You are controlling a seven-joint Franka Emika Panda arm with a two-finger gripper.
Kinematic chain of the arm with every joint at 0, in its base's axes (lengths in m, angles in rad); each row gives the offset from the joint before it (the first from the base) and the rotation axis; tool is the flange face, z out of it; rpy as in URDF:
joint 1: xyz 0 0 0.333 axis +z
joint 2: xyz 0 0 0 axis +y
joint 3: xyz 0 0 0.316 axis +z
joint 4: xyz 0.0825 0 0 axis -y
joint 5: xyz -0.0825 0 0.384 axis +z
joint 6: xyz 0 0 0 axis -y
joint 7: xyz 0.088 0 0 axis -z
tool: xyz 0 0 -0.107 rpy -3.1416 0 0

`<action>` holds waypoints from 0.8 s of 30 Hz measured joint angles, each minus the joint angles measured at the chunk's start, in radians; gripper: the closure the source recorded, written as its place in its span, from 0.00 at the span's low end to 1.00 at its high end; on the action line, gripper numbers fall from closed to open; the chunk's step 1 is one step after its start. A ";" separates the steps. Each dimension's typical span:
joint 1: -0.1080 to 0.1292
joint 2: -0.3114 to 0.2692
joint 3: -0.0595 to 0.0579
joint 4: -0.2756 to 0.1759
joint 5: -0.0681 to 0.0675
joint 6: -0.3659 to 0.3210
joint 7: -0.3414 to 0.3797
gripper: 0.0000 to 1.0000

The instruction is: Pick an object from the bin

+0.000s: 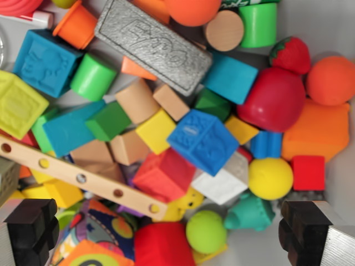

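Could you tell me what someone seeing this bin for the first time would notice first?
Probably the jumble of bright toys itself, then the long grey embossed eraser block lying diagonally near the top. The big glossy red ball at the wrist view's right and the pale wooden strip with holes slanting across the lower left also stand out. The open black gripper frames the bottom edge.

A robot test bin, room unseen

Toy blocks point(202, 141), balls point(270, 178) and a grey eraser point(152, 44) fill the frame; only the pale bin wall point(333, 22), upper right, shows.
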 joint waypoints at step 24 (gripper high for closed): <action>0.007 -0.080 0.014 -0.136 0.000 0.064 -0.115 0.00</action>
